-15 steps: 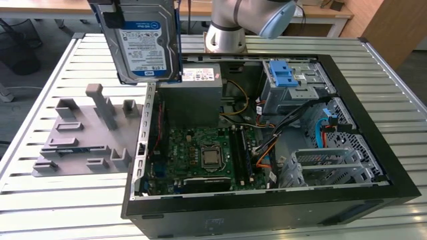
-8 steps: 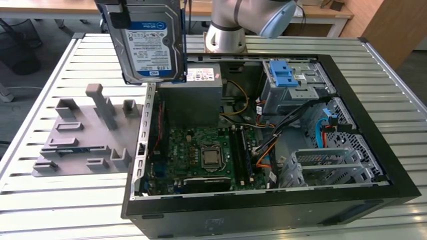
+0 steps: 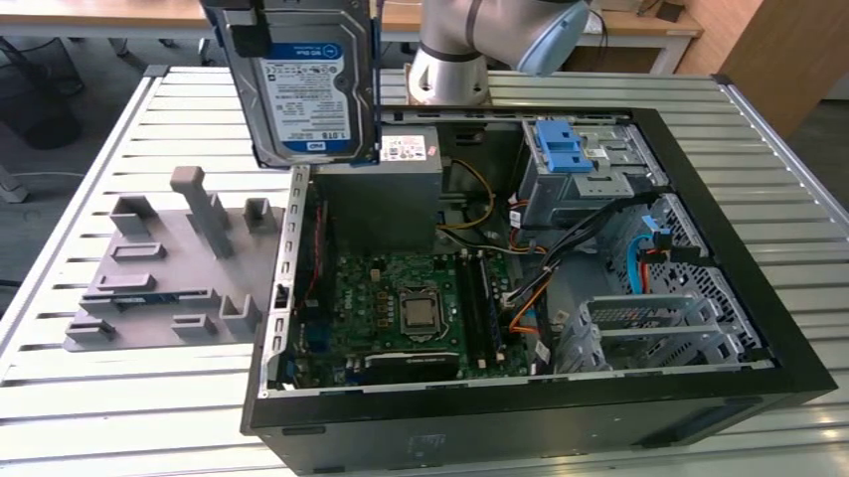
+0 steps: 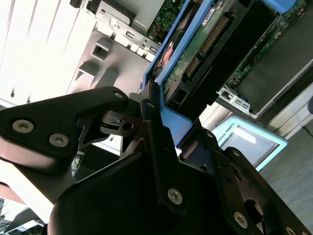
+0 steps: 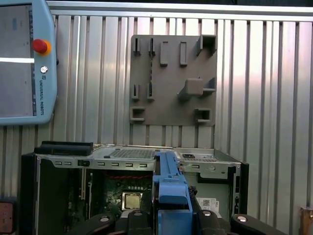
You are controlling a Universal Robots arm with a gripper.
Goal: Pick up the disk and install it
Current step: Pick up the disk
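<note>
Transport is the step in hand: the pick looks done, the install not.

In the exterior view the disk (image 3: 308,84) hangs upright, label to the camera, clear of the worktop (image 3: 119,397). It sits above the case's (image 3: 531,412) wall on the exterior view's left, between the grey fixture (image 3: 159,268) and the cage (image 3: 584,159).

In the second wrist view the pincer (image 4: 166,113) is clamped on the disk's blue carrier (image 4: 178,127), with the connector end pointing up toward it.

In the first wrist view the carrier's edge stands between the fingers (image 5: 100,223), and the open case and fixture lie past it.

By my judgement, seating it calls for turning the disk to match the cage's opening and lining the carrier up squarely — there is little room among the cables (image 3: 584,238).
</note>
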